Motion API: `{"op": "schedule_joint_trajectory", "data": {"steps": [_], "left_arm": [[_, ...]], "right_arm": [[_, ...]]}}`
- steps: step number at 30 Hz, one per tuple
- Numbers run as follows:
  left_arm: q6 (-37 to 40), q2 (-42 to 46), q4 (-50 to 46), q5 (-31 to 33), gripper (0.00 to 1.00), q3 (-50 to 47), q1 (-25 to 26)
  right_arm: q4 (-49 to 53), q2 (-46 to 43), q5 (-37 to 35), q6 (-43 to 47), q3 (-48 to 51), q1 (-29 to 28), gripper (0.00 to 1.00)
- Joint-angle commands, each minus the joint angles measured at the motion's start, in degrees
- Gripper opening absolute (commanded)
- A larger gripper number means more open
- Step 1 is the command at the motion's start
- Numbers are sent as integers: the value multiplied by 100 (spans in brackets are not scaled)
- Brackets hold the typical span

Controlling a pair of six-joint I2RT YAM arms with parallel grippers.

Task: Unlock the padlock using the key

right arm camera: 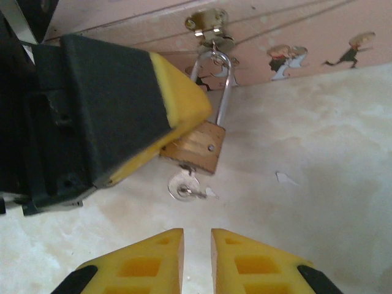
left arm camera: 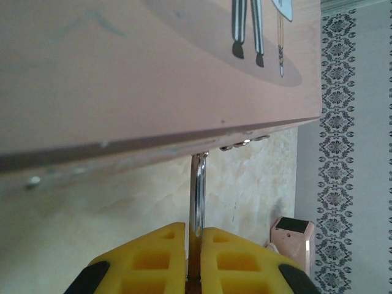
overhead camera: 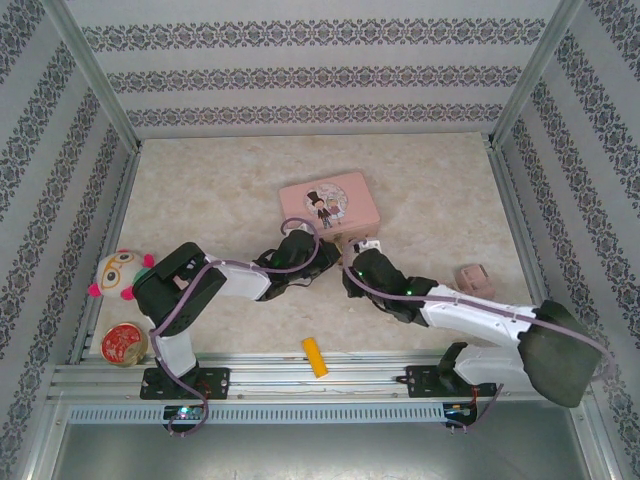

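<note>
Nearest the lens of the right wrist camera, at 6 o'clock, the right gripper (right arm camera: 196,260) is seen with its yellow fingertips held slightly apart, bare table (right arm camera: 331,202) showing through the gap. Just beyond it, toward 12 o'clock, the padlock (right arm camera: 196,150) is found. It is a small brass-coloured block with a striped, layered face and a rivet dot, topped by a thin silver shackle (right arm camera: 226,92) in a tall U. The shackle is threaded through a brassy hasp (right arm camera: 207,23) on the side of the pink illustrated tin (right arm camera: 306,37), so the padlock is hung against the tin, close to the table. The key (right arm camera: 182,185), small and silvery grey, is placed at 6 o'clock of the brass body, touching its lower edge. Its blade is hidden, and whether it is seated in the keyhole cannot be told.

In the left wrist view the left gripper (left arm camera: 193,260) is shown clamped on the padlock, with the shackle seen edge-on rising from between the pads. The brass body is hidden there. In the right wrist view one of its black-and-yellow fingers (right arm camera: 180,104) covers the 9 o'clock part of the body.

From above, the tin is placed at 12 o'clock of both grippers, and the padlock and key are too small to be made out. A yellow block (overhead camera: 315,357) lies at 6 o'clock.
</note>
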State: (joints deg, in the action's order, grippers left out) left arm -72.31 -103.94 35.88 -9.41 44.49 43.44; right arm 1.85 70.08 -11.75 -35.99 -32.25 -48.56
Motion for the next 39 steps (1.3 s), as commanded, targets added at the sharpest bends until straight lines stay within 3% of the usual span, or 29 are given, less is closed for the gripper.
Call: {"op": "schedule_joint_trajectory", "data": {"steps": [1, 25, 39], "left_arm": [[-187, 66, -556, -287, 0, -91, 59], [-207, -125, -522, -605, 0, 60, -46], [-176, -137, -556, -653, 0, 107, -64]], "right_arm": [[139, 311, -231, 397, -294, -40, 19], [557, 1395, -700, 994, -1131, -279, 25], [702, 1133, -783, 919, -1143, -549, 30]]}}
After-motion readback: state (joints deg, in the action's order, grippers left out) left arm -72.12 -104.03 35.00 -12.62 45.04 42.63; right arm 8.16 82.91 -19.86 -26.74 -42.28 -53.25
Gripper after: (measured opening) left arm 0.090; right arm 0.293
